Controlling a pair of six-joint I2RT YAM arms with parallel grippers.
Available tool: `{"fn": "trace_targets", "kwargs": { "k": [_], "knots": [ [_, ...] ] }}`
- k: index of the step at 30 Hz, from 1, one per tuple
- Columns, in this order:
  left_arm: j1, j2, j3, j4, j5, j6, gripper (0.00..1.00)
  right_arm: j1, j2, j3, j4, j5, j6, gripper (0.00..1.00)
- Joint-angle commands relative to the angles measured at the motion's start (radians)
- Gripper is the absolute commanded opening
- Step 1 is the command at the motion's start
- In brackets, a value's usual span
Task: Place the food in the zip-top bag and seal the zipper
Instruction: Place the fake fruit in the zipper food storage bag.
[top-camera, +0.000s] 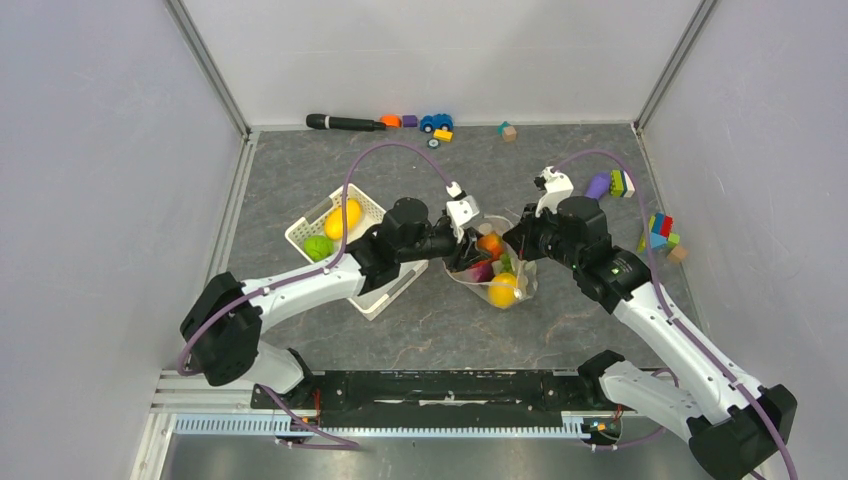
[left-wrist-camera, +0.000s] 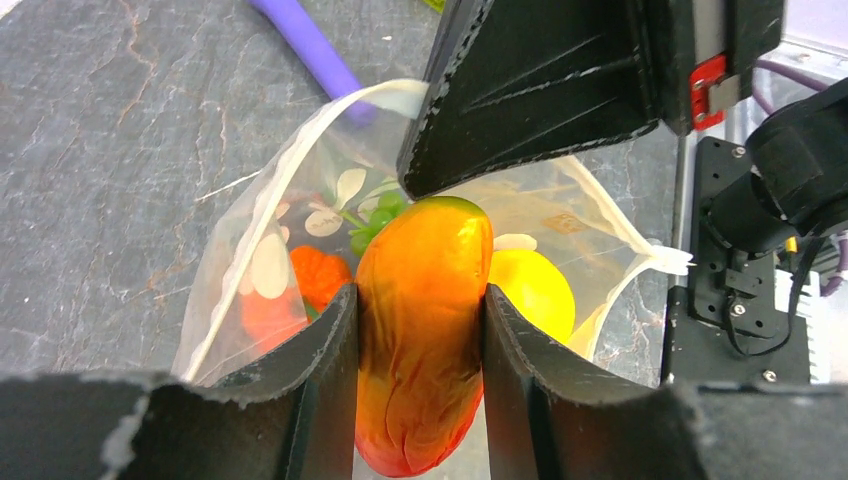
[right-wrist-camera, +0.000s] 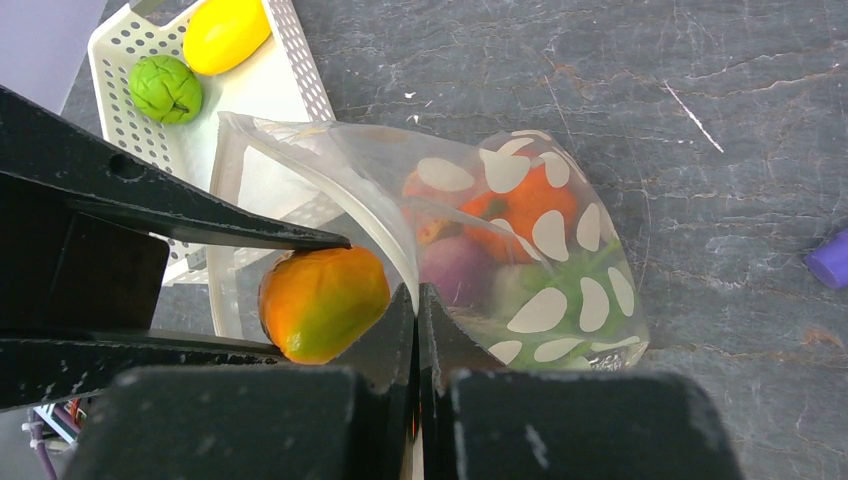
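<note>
Left claw (left-wrist-camera: 418, 295) grasps an orange fruit (left-wrist-camera: 420, 380) at the open mouth of the zip-top bag (right-wrist-camera: 520, 240). Right claw (right-wrist-camera: 417, 300) is clenched on the bag's rim. Bag lies centre frame on the bench (top-camera: 560, 180), beside the white basket (top-camera: 300, 230).

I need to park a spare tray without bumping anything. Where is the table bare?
Bare: the near strip between the zip-top bag and the arms' base rail, and the far band between the white basket and the toys along the back wall. Crowded: the centre around bag and basket, and the right edge by the coloured blocks.
</note>
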Motion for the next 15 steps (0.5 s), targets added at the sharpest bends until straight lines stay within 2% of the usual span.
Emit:
{"fn": "trace_targets", "kwargs": {
  "k": [1,9,15],
  "knots": [
    [-0.003,-0.034,-0.018,0.005,-0.071,0.063,0.11,-0.002,-0.024,0.057,0.016,-0.016,0.016,0.0],
    [-0.003,0.028,0.068,-0.083,-0.209,-0.088,0.16,-0.002,-0.037,0.055,0.026,-0.038,0.024,0.0],
    [-0.004,0.078,0.13,-0.142,-0.204,-0.134,0.2,-0.002,-0.045,0.03,0.052,-0.063,0.027,0.0]
  ]
}}
